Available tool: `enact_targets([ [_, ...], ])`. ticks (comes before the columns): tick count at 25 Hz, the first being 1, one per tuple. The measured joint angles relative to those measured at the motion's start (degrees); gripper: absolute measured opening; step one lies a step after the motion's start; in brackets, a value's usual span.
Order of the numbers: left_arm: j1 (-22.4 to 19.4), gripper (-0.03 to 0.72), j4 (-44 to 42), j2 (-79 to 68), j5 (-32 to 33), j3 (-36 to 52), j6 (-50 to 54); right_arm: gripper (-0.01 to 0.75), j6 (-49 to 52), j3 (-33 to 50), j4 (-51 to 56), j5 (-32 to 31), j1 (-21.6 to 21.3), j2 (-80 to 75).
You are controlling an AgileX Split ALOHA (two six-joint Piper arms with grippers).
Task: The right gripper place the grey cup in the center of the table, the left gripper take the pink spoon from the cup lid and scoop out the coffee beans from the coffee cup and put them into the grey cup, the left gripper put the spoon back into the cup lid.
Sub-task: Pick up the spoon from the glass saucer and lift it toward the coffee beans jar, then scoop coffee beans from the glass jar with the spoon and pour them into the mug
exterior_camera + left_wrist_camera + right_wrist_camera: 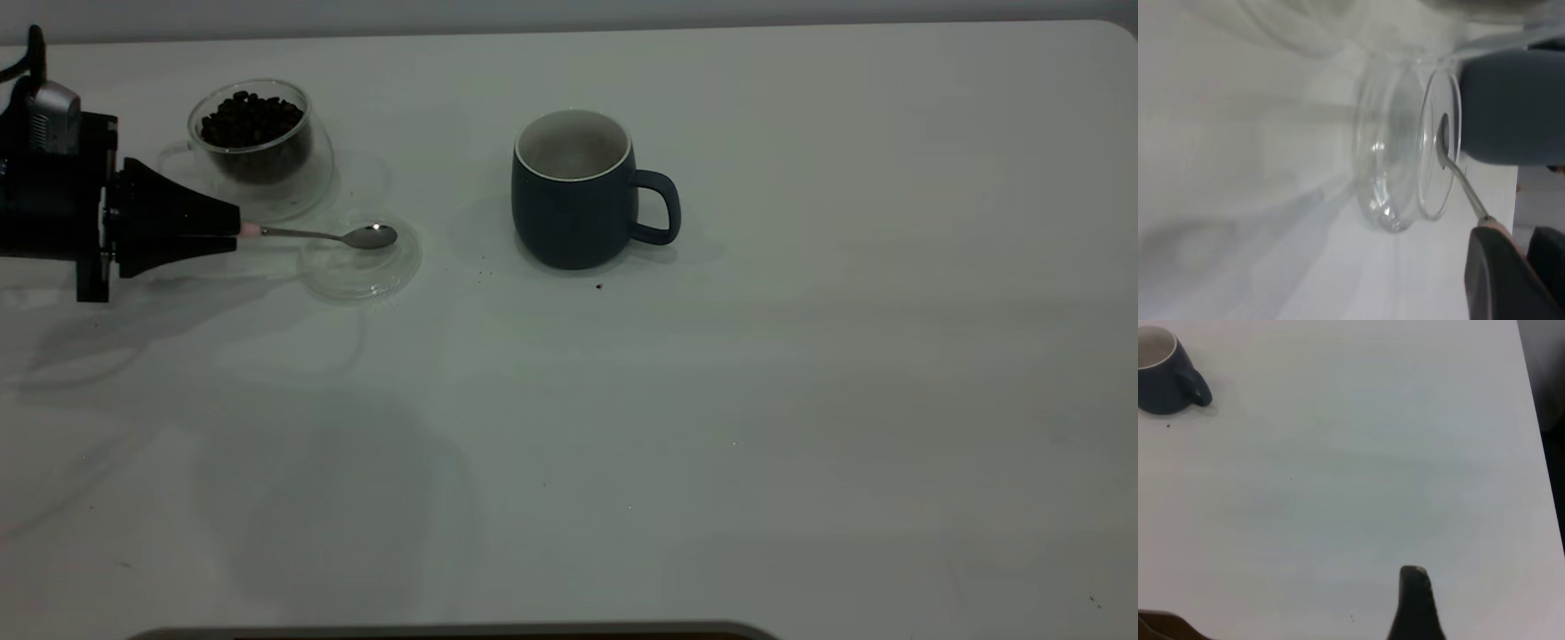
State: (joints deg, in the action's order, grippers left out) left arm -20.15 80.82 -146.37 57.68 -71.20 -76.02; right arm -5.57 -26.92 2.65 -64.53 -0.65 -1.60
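Observation:
The grey cup (573, 200) stands upright near the middle of the table (800, 400), its handle to the right; I see no beans in the part of its white inside that shows. The coffee cup (258, 133) at the back left holds the coffee beans (251, 118). The clear cup lid (360, 267) lies in front of it. My left gripper (233, 229) is shut on the handle of the pink spoon (338, 235); the shiny bowl is empty and sits over the lid. The left wrist view shows the spoon (1458, 175), the lid (1435, 193) and the grey cup (1511, 107).
My right gripper (1415, 600) is out of the exterior view, over bare table to the right of the grey cup (1161, 387). A few dark specks (598, 286) lie in front of the cup. The table's right edge (1531, 407) is near.

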Motion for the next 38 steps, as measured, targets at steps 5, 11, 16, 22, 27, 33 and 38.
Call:
enact_targets([
  [5,-1.7,0.115,-6.1,0.5,0.3,-0.3,3.6,0.591,0.0,0.0,0.0,0.0,0.0,0.0],
  [11,-3.7,0.115,-8.2,5.6,3.9,-1.4,3.0,0.591,0.0,0.0,0.0,0.0,0.0,0.0],
  [16,-4.1,0.115,-9.1,12.3,5.4,-3.9,1.4,0.591,0.0,0.0,0.0,0.0,0.0,0.0],
  [22,-4.0,0.115,-11.6,19.4,-1.1,-5.1,-4.7,0.591,0.0,0.0,0.0,0.0,0.0,0.0],
  [27,-3.9,0.115,-12.2,20.4,-7.3,-5.1,-9.9,0.591,0.0,0.0,0.0,0.0,0.0,0.0],
  [33,-2.8,0.115,-12.3,20.5,-12.8,-5.1,-15.8,0.591,0.0,0.0,0.0,0.0,0.0,0.0],
  [38,0.4,0.115,-11.2,19.2,-18.2,-5.1,-21.4,0.591,0.0,0.0,0.0,0.0,0.0,0.0],
])
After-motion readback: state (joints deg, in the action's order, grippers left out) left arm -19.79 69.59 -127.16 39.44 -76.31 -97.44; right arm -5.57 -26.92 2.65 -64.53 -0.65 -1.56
